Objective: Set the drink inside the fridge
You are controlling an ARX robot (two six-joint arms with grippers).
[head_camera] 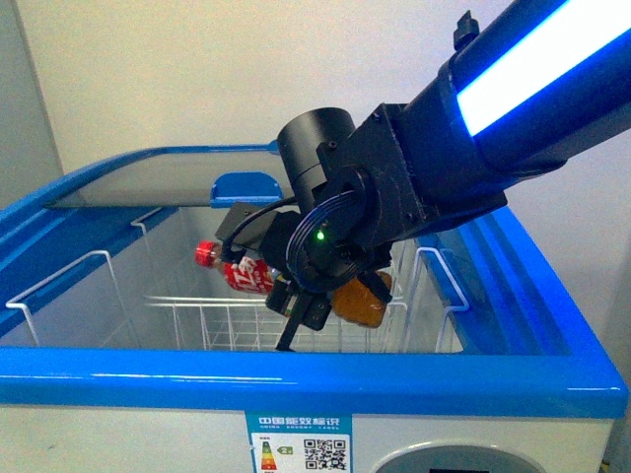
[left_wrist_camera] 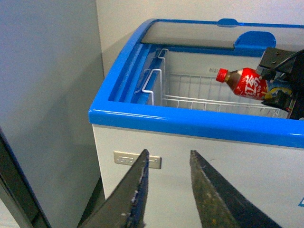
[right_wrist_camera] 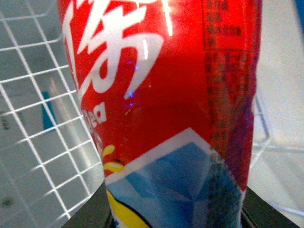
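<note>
A: Where is the bottle (head_camera: 242,270) right now?

B: It hangs over the open top of the freezer (head_camera: 296,379), lying almost on its side, red cap toward the robot's left. The right tool (head_camera: 308,301) is clamped around its middle — in the right wrist view the red label with white characters fills nearly the whole picture, with dark tool parts at either side of it. The brown liquid shows at the bottle's far end, past the tool.

A: And what lies beneath it?

B: A white wire basket (head_camera: 237,330) inside the freezer. The bottle is above the basket's mesh; whether it touches, I cannot tell.

A: Is the lid open?

B: The glass lid (head_camera: 158,179) with its blue handle (head_camera: 246,185) sits over the back part, leaving the front part open.

A: What about the left tool (left_wrist_camera: 167,183)?

B: Released — its two dark fingers (left_wrist_camera: 137,190) stand apart with nothing between them. It is outside the freezer, near the white front wall, below the blue rim (left_wrist_camera: 190,126). A grey cabinet (left_wrist_camera: 47,95) stands beside the freezer.
</note>
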